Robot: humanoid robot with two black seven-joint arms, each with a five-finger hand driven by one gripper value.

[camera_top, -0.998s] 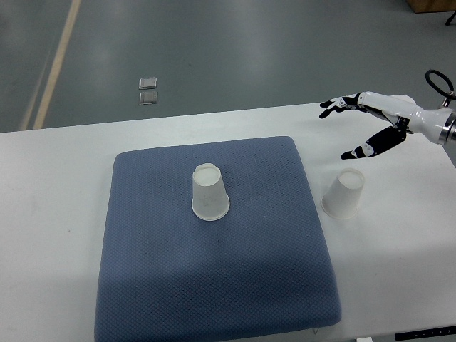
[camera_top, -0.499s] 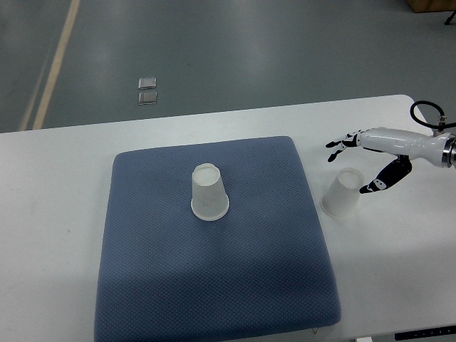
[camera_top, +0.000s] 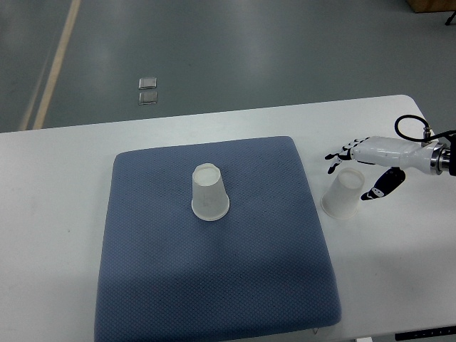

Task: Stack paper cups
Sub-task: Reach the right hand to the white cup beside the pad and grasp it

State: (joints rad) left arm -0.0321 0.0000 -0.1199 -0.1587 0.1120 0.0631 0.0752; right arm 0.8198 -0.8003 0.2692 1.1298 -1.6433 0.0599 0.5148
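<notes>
Top view, approach to grasp. My right hand [camera_top: 367, 171], a white shell with black fingertips, sits at the right of the white table [camera_top: 57, 214], fingers spread and holding nothing. The fingers [camera_top: 340, 153] reach over the far side of an upturned white paper cup [camera_top: 343, 193] that stands on the bare table just right of the blue quilted pad [camera_top: 214, 271]; the thumb [camera_top: 377, 191] lies just right of the cup. I cannot tell whether anything touches it. A second upturned white paper cup [camera_top: 210, 192] stands near the middle of the pad, well apart. Risk, as I judge it: the light cup may tip or skid toward the pad if one side closes first, or crumple under too firm a squeeze.
</notes>
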